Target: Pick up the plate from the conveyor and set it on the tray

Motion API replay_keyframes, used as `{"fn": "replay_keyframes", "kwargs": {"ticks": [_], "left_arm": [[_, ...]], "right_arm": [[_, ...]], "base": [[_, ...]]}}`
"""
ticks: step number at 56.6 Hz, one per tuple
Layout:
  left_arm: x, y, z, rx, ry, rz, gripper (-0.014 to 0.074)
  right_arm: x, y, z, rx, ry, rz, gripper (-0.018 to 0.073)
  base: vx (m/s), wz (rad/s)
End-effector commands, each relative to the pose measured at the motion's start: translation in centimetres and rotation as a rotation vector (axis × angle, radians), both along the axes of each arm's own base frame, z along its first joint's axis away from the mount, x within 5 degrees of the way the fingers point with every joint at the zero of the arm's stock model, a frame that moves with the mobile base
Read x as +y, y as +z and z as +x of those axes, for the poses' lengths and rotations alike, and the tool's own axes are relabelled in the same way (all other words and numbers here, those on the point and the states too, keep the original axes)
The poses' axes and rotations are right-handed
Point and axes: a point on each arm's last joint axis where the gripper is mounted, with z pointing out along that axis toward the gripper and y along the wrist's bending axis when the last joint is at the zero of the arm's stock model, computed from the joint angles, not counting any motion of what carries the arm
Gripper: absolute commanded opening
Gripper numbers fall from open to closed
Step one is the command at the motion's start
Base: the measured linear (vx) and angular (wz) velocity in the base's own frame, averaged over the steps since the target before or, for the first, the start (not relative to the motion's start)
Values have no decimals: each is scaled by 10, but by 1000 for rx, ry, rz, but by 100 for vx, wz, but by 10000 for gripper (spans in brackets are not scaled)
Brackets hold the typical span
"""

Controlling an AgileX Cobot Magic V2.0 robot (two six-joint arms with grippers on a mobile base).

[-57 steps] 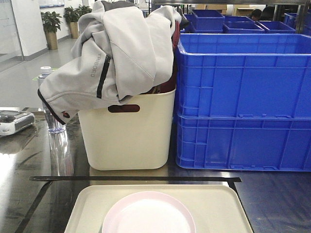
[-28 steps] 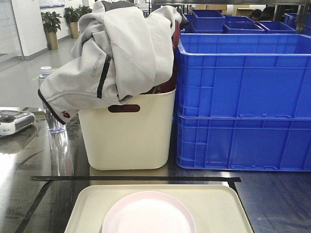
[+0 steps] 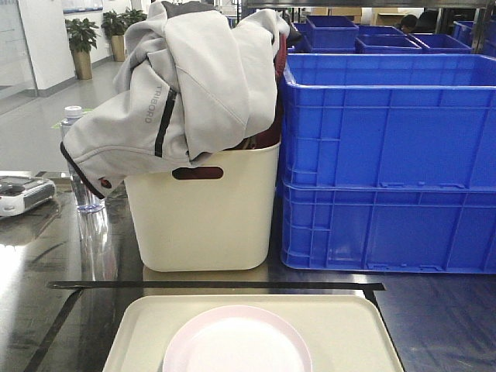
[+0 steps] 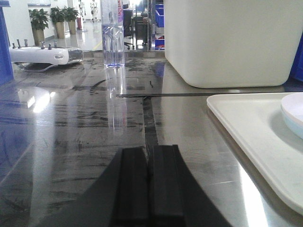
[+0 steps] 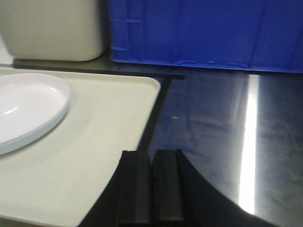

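The plate [image 3: 237,341] lies on the tray [image 3: 341,322], which sits on the steel bench [image 3: 434,318] just in front of the cream bin [image 3: 203,217]. The right end effector [image 5: 151,184] hangs over the tray's right part with its fingers pressed together, empty; the plate is to its left, apart from it. The left end effector [image 4: 148,182], fingers also together and empty, is over bare bench left of the tray, near a black tape line [image 4: 147,123]. Blue crates [image 3: 387,163] wall the bench behind the tray's right side; a water bottle [image 4: 112,33] stands left of the bin.
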Motion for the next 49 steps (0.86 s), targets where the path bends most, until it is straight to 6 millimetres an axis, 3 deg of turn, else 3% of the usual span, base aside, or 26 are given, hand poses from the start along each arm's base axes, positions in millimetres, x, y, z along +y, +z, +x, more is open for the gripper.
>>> {"fn": "replay_keyframes", "kwargs": {"ticks": [1,8,49], "left_arm": [[0,1,0,-80,-1,-1,3],[0,1,0,-80,-1,-1,3],[0,1,0,-75,0,-1,3]], "right_arm": [[-7,-13,-7,-191,-79,6,-9],[-10,-40,-18,-267,-105,-12,-9],[-10,-40,-19,-261,-97,-12,-9]], "base": [[0,0],[0,0],[0,0]]}}
